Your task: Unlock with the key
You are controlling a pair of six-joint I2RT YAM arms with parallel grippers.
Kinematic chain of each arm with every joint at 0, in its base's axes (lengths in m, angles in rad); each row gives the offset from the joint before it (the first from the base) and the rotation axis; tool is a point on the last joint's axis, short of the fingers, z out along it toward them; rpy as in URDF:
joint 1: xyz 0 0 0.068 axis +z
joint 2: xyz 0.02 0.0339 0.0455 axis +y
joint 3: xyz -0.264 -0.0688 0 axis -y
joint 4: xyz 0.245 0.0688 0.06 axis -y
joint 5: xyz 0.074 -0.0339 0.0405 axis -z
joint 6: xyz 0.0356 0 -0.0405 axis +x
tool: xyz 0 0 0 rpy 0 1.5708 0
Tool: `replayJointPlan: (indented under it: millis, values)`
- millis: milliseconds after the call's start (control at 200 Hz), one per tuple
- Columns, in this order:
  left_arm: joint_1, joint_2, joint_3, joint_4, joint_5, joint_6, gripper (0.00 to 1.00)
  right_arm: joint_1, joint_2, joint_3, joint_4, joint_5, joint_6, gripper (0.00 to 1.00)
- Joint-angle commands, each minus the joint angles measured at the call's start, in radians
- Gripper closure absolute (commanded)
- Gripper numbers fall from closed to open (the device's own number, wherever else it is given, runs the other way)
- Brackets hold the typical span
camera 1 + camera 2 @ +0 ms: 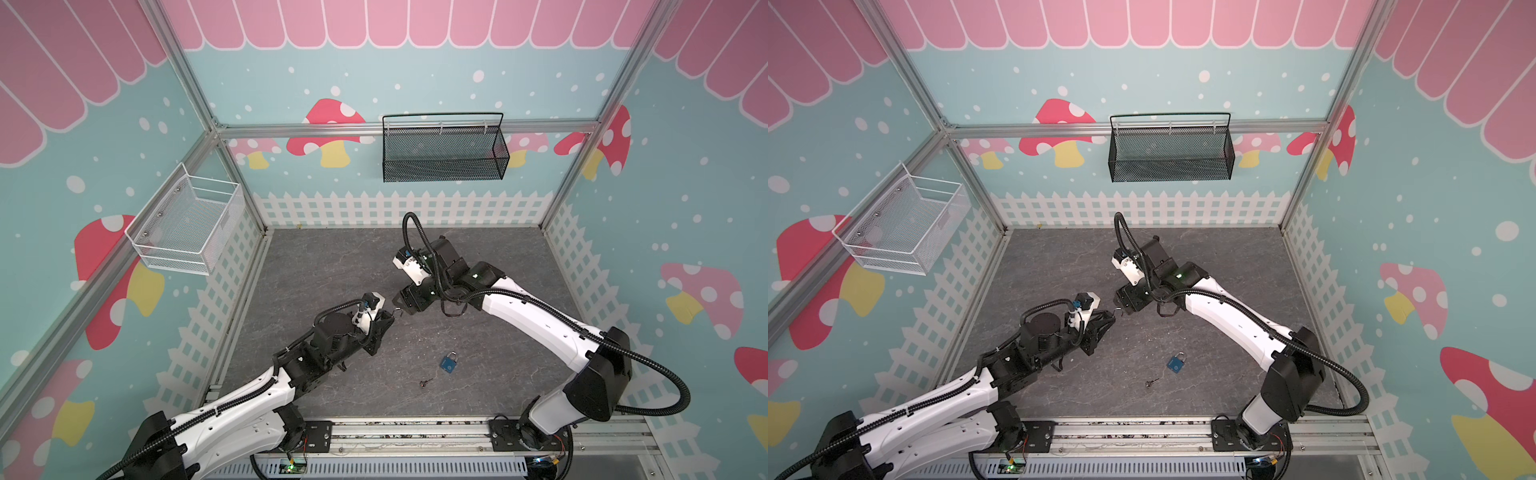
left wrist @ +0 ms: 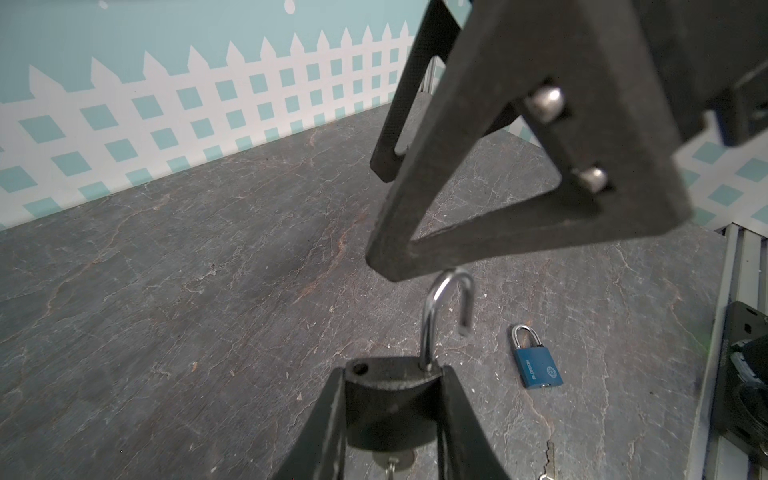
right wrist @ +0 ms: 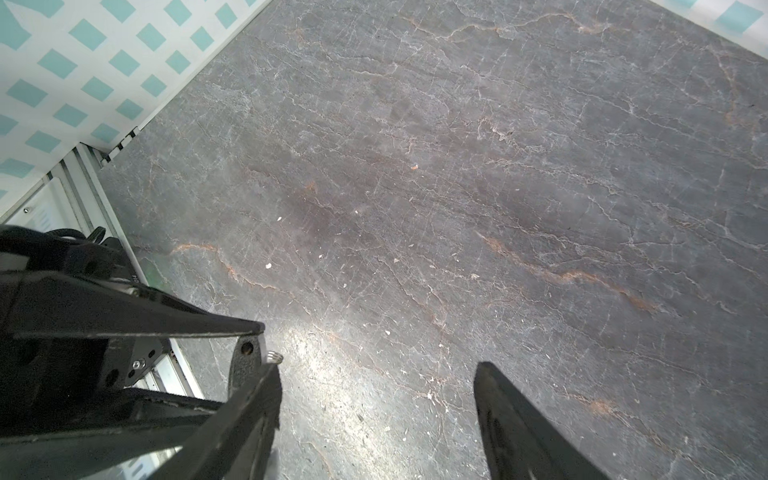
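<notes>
My left gripper is shut on a black padlock, which it holds above the table. The padlock's steel shackle is swung open, one leg free of its hole. A silver key sticks out of the padlock's underside. In both top views the left gripper meets the right gripper at mid-table. The right gripper is open and holds nothing. One of its fingers hangs just over the shackle, and the padlock sits beside that finger.
A blue padlock, its shackle closed, lies on the grey table toward the front. A second loose key lies near it. A white basket and a black basket hang on the walls.
</notes>
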Motion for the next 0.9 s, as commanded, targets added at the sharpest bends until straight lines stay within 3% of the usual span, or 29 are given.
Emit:
replayJointPlan:
  millis: [0,290,480,665,895]
  values:
    - [-0.002,-0.018,0.001,0.046,-0.037,0.015,1.00,-0.001,-0.036,-0.031,-0.042,-0.050,-0.030,0.24]
    - [0.000,0.023,0.034,-0.052,-0.163,-0.055,1.00,-0.014,-0.096,-0.085,-0.038,0.123,0.064,0.24]
    - [0.026,0.157,0.146,-0.361,-0.280,-0.290,1.00,-0.013,-0.152,-0.223,0.014,0.139,0.190,0.25]
    - [0.131,0.305,0.199,-0.489,-0.097,-0.474,1.00,-0.005,-0.194,-0.351,0.046,0.119,0.302,0.27]
    - [0.177,0.473,0.234,-0.527,0.007,-0.526,1.00,0.044,-0.226,-0.474,0.083,0.128,0.414,0.28]
